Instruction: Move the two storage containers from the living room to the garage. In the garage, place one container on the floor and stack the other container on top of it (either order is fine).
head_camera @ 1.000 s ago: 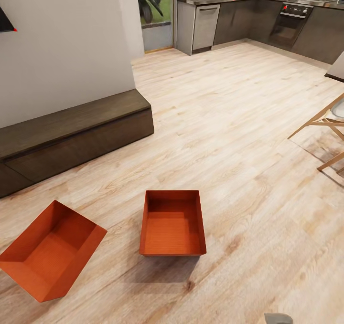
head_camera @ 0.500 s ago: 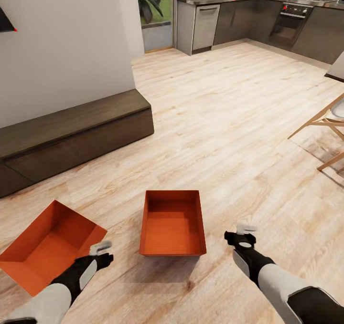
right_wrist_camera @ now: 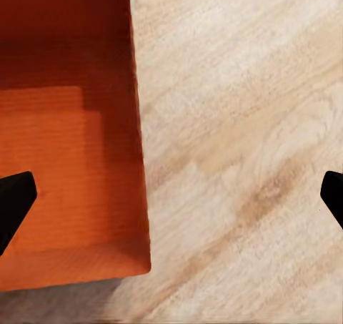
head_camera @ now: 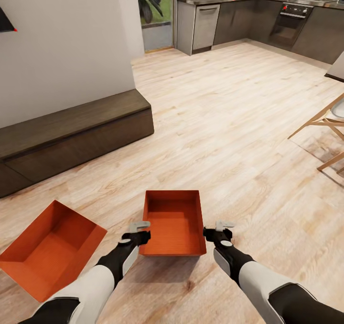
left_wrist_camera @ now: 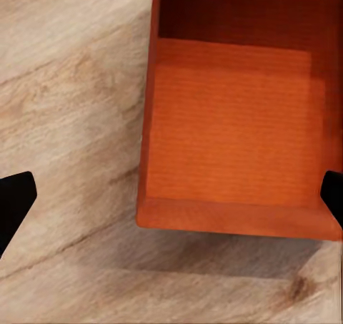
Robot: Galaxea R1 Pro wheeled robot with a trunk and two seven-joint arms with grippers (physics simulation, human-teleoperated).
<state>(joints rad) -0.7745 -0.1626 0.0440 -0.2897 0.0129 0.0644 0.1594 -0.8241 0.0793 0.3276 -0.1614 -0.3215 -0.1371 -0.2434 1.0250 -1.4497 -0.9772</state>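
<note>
**Both claws wide at the middle bin**

Left claw (head_camera: 140, 232) hangs spread wide at the near left corner of the middle storage container (head_camera: 172, 223), and my right claw (head_camera: 219, 232) mirrors it at the near right corner, fingers just as far apart. Neither grips anything. From my left wrist I look down on the bin's ribbed orange floor and near wall (left_wrist_camera: 236, 217), black fingertips (left_wrist_camera: 14, 199) out at either edge of the shot. My right wrist catches that bin's other corner (right_wrist_camera: 68, 195) against the pale wood planks (right_wrist_camera: 243, 138). Second storage container (head_camera: 48, 250) sits tilted off to my left, well apart from the first. Dark low bench (head_camera: 71, 138) runs along the white wall ahead; kitchen cabinets (head_camera: 267, 23) far beyond.
</note>
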